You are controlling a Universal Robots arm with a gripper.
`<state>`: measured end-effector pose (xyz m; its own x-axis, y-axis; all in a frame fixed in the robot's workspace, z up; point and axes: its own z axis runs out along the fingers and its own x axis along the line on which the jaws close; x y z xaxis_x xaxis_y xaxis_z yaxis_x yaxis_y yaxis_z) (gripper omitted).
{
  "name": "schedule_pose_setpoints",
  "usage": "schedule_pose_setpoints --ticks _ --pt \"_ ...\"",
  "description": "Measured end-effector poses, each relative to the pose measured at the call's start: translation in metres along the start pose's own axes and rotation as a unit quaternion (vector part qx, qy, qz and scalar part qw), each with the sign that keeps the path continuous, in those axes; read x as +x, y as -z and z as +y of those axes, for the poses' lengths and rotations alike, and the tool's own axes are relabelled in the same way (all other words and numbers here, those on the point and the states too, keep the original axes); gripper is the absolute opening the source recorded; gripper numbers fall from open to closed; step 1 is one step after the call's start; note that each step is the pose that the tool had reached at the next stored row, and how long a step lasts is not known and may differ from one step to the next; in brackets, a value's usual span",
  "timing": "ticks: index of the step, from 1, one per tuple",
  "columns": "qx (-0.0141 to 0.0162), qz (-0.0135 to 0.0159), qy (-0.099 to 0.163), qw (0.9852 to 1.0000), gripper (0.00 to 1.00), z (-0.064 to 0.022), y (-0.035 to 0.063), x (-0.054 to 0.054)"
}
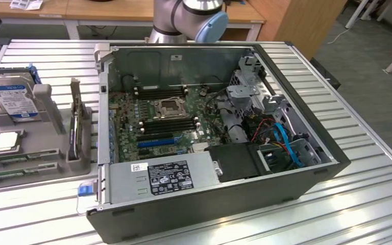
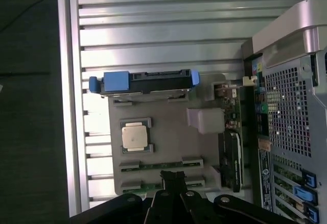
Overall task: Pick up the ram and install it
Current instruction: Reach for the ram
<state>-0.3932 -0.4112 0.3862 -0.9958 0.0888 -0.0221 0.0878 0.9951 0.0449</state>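
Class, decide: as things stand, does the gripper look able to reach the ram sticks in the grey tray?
Probably yes: the gripper hangs above the grey tray, near the ram sticks, and nothing covers them; its jaws are shut, though.

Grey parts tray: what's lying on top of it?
A blue-labelled hard drive, a silver CPU chip, two green ram sticks in slots, and an upright card. The tray surface around them is bare.

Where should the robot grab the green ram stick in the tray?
Probably at the middle of the ram, pinching its two flat faces from straight above. It stands on its thin edge in the tray, and gray holders cover both ends, so only the middle top is free.
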Motion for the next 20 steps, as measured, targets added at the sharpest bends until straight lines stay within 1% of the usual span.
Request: schedule_pose_setpoints --ticks 11,20 --pt "0.0 0.0 0.0 1.0 0.1 -0.0162 0.0007 -0.001" --pt "0.0 0.0 0.0 1.0 0.1 -0.0274 0.0012 -0.002"
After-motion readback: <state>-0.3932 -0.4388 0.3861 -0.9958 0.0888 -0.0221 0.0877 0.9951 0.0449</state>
